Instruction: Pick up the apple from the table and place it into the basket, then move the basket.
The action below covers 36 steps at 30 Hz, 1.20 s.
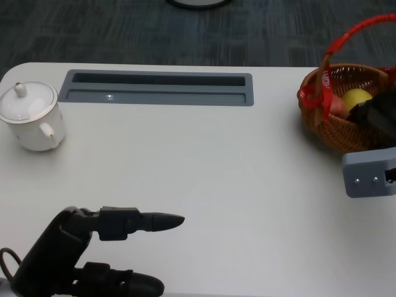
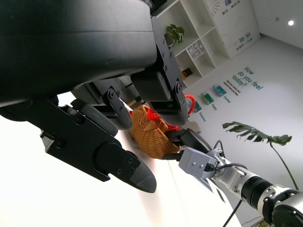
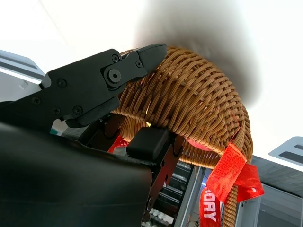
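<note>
Woven wicker, with a red ribbon on its handle: the basket (image 1: 337, 120) sits at the far right of the white table (image 1: 204, 167), and we see the yellow-red apple (image 1: 351, 101) already inside it. We judge the first step done; moving the basket remains. Our right hand (image 1: 377, 117) grips the basket's near rim, fingers inside and one against the outer weave. Our left hand (image 1: 93, 253) rests released at the near left, holding nothing. A white teapot (image 1: 30, 116) stands far left.
</note>
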### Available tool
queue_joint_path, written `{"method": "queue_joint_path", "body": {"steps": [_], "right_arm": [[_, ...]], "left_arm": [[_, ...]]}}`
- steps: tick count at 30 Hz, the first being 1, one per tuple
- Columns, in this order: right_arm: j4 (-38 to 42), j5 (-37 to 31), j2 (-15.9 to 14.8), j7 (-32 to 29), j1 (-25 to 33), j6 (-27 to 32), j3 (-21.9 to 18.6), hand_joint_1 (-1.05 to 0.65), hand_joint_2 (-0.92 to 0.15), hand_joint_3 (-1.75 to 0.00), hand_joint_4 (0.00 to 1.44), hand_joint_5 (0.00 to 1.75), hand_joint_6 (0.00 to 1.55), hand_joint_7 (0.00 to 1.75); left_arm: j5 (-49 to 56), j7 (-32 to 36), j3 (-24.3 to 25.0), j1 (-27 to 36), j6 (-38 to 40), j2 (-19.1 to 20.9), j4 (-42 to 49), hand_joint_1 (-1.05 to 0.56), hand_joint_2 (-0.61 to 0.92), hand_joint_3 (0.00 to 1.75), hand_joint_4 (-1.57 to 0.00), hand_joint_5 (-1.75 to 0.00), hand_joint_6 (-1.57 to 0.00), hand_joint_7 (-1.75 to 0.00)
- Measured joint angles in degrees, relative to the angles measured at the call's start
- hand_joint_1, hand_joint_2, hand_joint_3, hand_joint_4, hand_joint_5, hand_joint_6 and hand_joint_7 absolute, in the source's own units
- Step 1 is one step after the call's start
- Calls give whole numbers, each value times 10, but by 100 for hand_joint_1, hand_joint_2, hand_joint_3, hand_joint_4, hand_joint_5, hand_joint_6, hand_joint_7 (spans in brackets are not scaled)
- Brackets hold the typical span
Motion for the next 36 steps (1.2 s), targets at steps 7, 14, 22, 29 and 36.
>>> {"method": "queue_joint_path", "body": {"steps": [7,14,22,29,36], "right_arm": [[2,8,6,10,-3,5,-6,-30,-92,-13,104,1,90,0],[2,18,5,9,-3,-9,-20,-51,-85,-1,102,0,80,0],[-3,26,3,-15,-4,-47,-26,-69,-79,0,87,0,69,0],[-9,32,-4,-30,-6,-74,-29,-84,-78,0,74,0,60,0],[-13,38,-12,-32,-6,-89,-39,-93,-80,0,58,0,47,0]], "left_arm": [[2,2,3,14,-1,0,-1,-41,74,0,-100,-1,-92,0],[1,2,3,14,-1,0,-4,-40,74,0,-100,-1,-93,0],[-4,2,2,2,-7,0,3,-41,74,0,-100,0,-93,0],[-6,2,-1,-2,-9,0,5,-43,74,0,-100,0,-93,0],[-6,2,-4,-3,-14,0,11,-43,74,0,-101,0,-93,0]]}}
